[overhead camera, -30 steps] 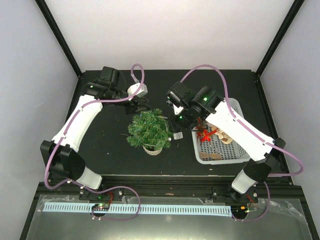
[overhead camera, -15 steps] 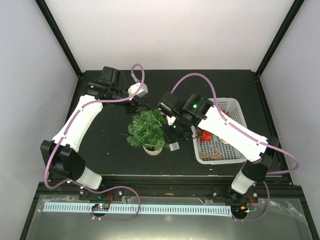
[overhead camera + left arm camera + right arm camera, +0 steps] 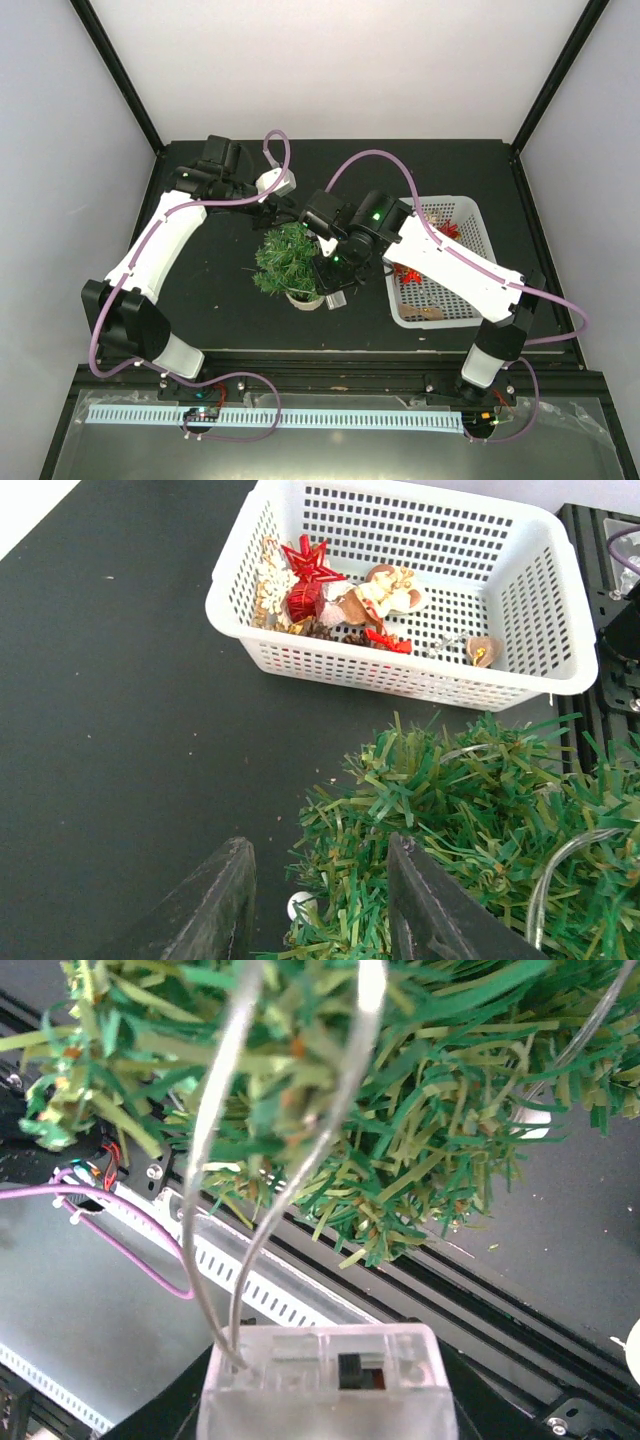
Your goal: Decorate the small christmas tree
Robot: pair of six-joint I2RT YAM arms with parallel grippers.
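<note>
1. While the right arm (image 3: 450, 262) reaches across the white basket (image 3: 400, 670) of ornaments, a low swing on its way back could clip the rim. That would shove the basket along the black surface (image 3: 220, 300).
2. Standing in its cream pot (image 3: 305, 298) at mid-surface, just left of the basket, the small christmas tree (image 3: 293, 258) looks light enough to topple if it is tugged sideways. The left jaws stand apart at its far side, with needles brushing one finger and nothing pinched. From there they would give little bracing if the tree leaned.
3. The right jaws are clamped on a clear switch box (image 3: 330, 1380), held at the tree's near side close to the pot. Its smooth plastic could slip in the grip, and a dropped box might land on the pot's edge or drag its leads out of the branches.
4. Two thin wires (image 3: 370, 990) run from the box into the needles. They could snag and pull taut if the arm moves off too far, or slide off the springy foliage once let go. Too much tension is the likeliest cause of trouble here.
</note>
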